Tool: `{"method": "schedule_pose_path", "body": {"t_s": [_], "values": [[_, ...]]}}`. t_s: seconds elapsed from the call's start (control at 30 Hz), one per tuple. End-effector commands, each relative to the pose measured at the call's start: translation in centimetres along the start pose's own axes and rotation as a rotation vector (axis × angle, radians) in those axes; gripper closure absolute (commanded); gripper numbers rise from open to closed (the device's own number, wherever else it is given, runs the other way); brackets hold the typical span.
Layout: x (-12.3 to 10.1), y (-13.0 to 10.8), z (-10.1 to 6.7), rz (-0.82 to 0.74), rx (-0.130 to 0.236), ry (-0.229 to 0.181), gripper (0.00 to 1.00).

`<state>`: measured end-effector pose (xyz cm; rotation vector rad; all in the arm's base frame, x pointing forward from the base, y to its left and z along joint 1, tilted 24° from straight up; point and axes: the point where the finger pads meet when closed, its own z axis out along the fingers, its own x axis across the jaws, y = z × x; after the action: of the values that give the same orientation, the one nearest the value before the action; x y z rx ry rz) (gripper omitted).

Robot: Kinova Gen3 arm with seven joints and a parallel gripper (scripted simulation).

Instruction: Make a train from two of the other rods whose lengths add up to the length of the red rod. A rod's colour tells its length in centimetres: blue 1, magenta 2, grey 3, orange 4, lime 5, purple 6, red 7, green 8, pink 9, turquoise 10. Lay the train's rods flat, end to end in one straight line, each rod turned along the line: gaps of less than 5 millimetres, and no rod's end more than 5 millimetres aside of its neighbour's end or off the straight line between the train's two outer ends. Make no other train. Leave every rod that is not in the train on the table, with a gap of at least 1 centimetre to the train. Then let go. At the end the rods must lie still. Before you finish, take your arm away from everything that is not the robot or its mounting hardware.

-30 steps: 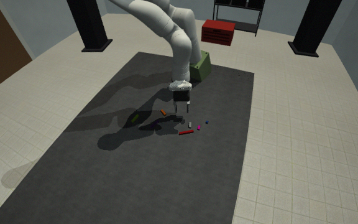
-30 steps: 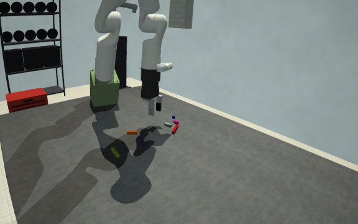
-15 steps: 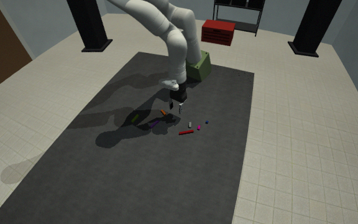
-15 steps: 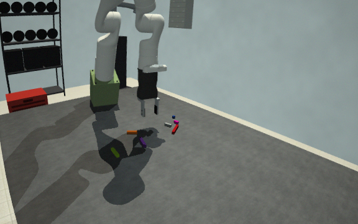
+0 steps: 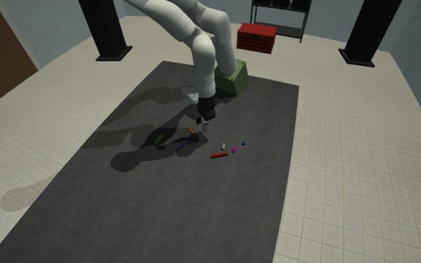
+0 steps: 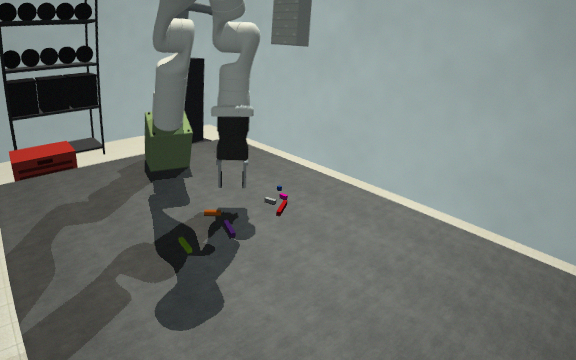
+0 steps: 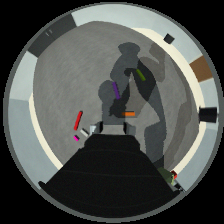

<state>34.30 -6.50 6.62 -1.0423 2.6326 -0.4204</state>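
My gripper [image 6: 232, 186] is open and empty, hanging well above the mat; it also shows in the top view [image 5: 204, 126]. The red rod [image 5: 218, 155] lies flat on the mat, with the magenta rod [image 5: 234, 150] close to its far end and the grey rod [image 5: 223, 146] beside them. The small blue rod [image 5: 243, 143] lies a little farther off. The orange rod [image 5: 192, 131], the purple rod [image 5: 181, 145] and the lime rod [image 5: 158, 139] lie apart in the arm's shadow. In the wrist view I see the red rod [image 7: 78, 120], orange rod [image 7: 129, 114] and purple rod [image 7: 116, 90].
The green robot base [image 5: 232, 77] stands at the mat's far edge. A red toolbox [image 5: 256, 37], a black shelf [image 6: 48, 75] and two black pillars [image 5: 104, 29] stand on the tiled floor, far from the rods.
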Motion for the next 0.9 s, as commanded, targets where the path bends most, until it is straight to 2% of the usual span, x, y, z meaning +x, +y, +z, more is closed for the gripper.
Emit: {"method": "schedule_pose_path", "body": {"t_s": [0.0, 0.27, 0.87], "values": [[0.44, -0.27, -0.01, 0.046, 0.007, -0.002, 0.0], [0.81, -0.39, -0.02, 0.123, 0.007, -0.003, 0.0], [0.83, -0.4, -0.02, 0.129, 0.007, -0.003, 0.0]]}}
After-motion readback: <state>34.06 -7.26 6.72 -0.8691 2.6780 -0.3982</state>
